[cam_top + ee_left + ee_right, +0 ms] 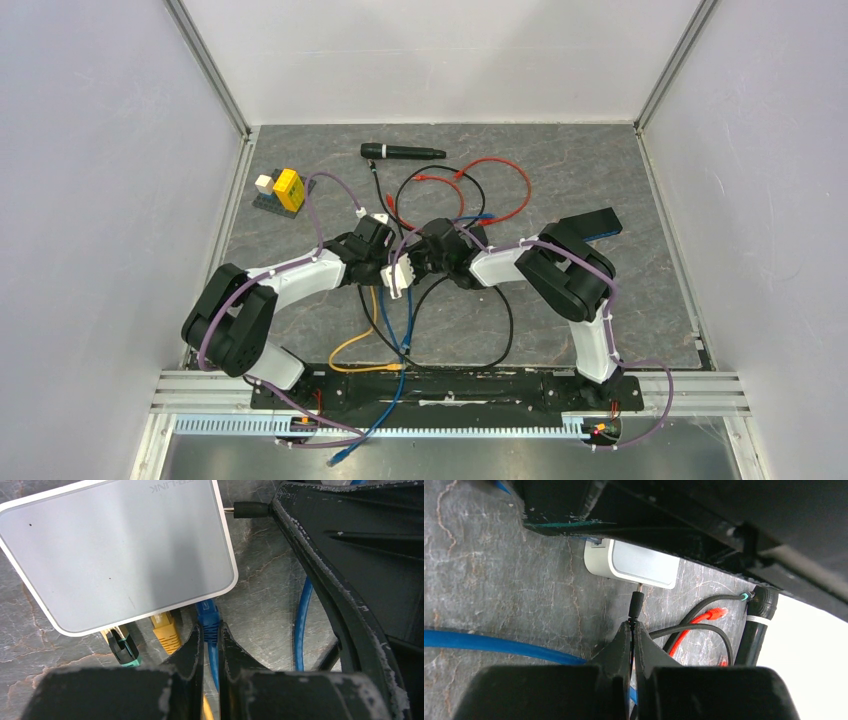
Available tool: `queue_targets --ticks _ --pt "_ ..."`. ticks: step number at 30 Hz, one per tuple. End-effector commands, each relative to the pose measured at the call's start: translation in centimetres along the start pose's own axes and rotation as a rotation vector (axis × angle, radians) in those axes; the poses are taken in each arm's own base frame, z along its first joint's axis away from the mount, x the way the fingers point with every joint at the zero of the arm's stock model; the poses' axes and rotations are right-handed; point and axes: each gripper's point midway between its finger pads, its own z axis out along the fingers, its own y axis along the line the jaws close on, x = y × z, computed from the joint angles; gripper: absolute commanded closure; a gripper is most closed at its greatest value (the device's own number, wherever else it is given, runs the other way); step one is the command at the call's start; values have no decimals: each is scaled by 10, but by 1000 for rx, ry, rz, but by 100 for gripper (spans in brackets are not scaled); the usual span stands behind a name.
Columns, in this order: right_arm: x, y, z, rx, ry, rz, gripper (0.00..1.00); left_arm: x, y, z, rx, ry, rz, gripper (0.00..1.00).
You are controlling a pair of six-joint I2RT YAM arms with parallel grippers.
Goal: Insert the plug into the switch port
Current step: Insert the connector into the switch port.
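Scuffed black fingers (192,650) of the left claw (211,634) fill the bottom of its wrist view, pressed nearly together around the blue plug (207,616), pinching it just behind the head where the cable begins. That hold keeps the plug's nose free and aimed at the long edge of the pale grey box (120,555), which lies flat on the worktop (265,595). The nose already meets that edge, beside a yellow plug (164,629) and a black-and-green plug (121,647) that sit along the same side. The switch port itself is hidden under the box's rim, so I cannot tell how deep the blue plug sits or whether it has latched. On the adjoining short edge the right claw (632,627) is likewise closed, its tips clamped on the tail of a black barrel plug (636,605) whose metal pin points at the box and appears to touch it or stop just short. Holding from that side, I judge, serves two ends: it lines up the power lead, and it braces the light box so that it does not slide away as the left arm pushes. A straight, level push along the plug's own axis seems to be what the step needs; any tilt could jam the clip against the rim.
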Motion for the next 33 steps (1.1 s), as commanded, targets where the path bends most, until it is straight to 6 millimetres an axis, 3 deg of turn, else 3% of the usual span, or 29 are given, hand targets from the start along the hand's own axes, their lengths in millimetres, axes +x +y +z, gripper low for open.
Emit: queue_targets --ticks 1,9,18,25,33 --pt "-11 -4 6 -7 -24 -22 100 -2 -7 -4 42 -21 45 98" --pt "-25 -14 6 60 -98 36 100 -3 -17 -4 95 -21 44 98" --pt "-24 -28 2 193 -107 18 100 0 -20 -2 112 -8 53 98" --pt "-21 -19 1 217 -141 -77 100 1 -21 -1 118 -1 57 98" --pt "-35 -9 8 165 -234 -95 100 1 -22 0 122 -2 60 98"
